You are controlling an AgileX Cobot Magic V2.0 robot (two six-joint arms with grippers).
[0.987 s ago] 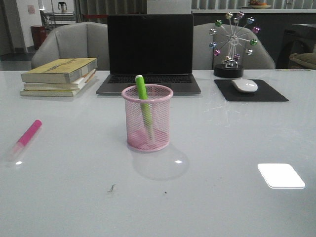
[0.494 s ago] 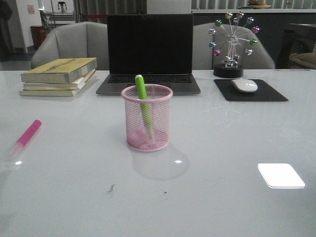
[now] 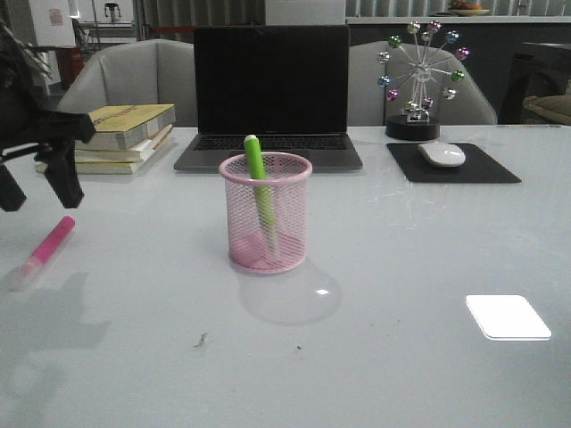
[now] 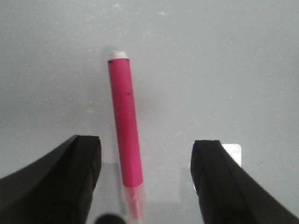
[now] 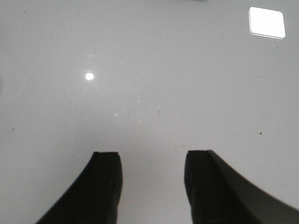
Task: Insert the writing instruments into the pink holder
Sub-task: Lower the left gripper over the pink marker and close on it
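The pink mesh holder [image 3: 266, 212] stands at the table's middle with the green marker [image 3: 260, 189] leaning inside it, its top above the rim. The hot pink marker [image 3: 49, 247] lies flat on the table at the far left, pale cap toward the front. My left gripper [image 3: 37, 189] hangs open above and just behind it. In the left wrist view the pink marker [image 4: 125, 130] runs between the two spread fingers, untouched. My right gripper [image 5: 152, 161] is open over bare table; it does not show in the front view.
A stack of books [image 3: 111, 136] sits at the back left, a dark laptop [image 3: 270, 94] behind the holder. A mouse [image 3: 442, 154] rests on a black pad [image 3: 455, 165] at the back right, beside a ball ornament [image 3: 417, 76].
My left arm has come into the front view from the left edge and now hangs over the pink marker. The markers and the holder have not moved.
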